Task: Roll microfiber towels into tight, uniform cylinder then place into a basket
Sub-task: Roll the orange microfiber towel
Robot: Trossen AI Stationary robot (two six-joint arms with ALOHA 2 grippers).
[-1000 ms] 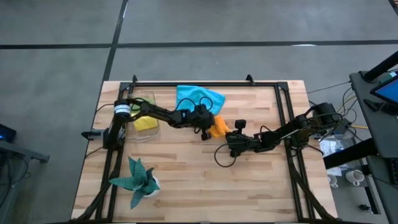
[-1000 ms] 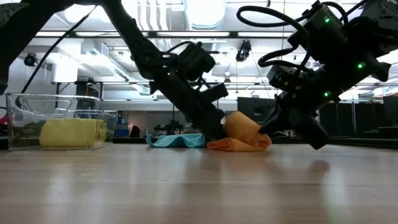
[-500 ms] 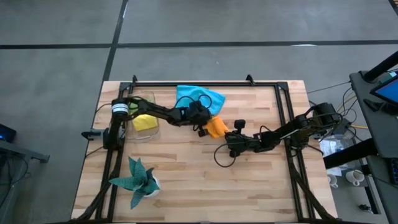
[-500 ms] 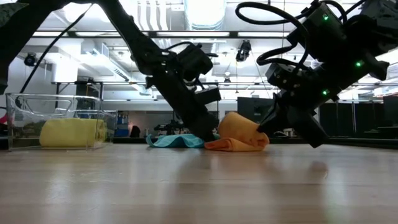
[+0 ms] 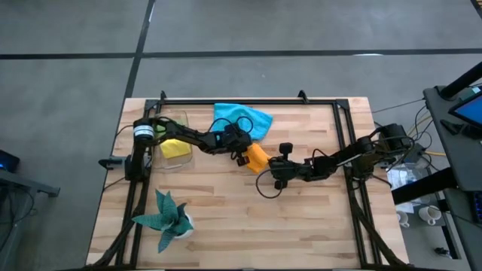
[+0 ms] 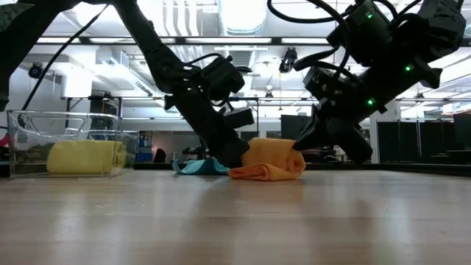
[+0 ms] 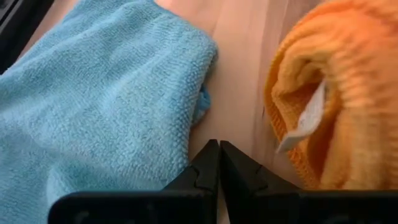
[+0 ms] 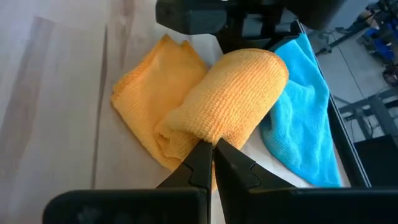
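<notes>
Both grippers and the orange towel [image 5: 257,156] have slid leftward since a second ago. From above, the left gripper [image 5: 242,155] and right gripper [image 5: 273,169] flank that half-rolled towel mid-table; the blue towel [image 5: 241,119] lies spread near the far edge, and a yellow towel [image 5: 175,149] sits in the basket [image 5: 181,120]. At table level, both fingertip pairs press the orange roll's ends (neither grasps cloth). Left wrist: fingers [image 7: 208,163] pinched together between blue and orange. Right wrist: fingers [image 8: 199,158] closed, tips against the roll.
</notes>
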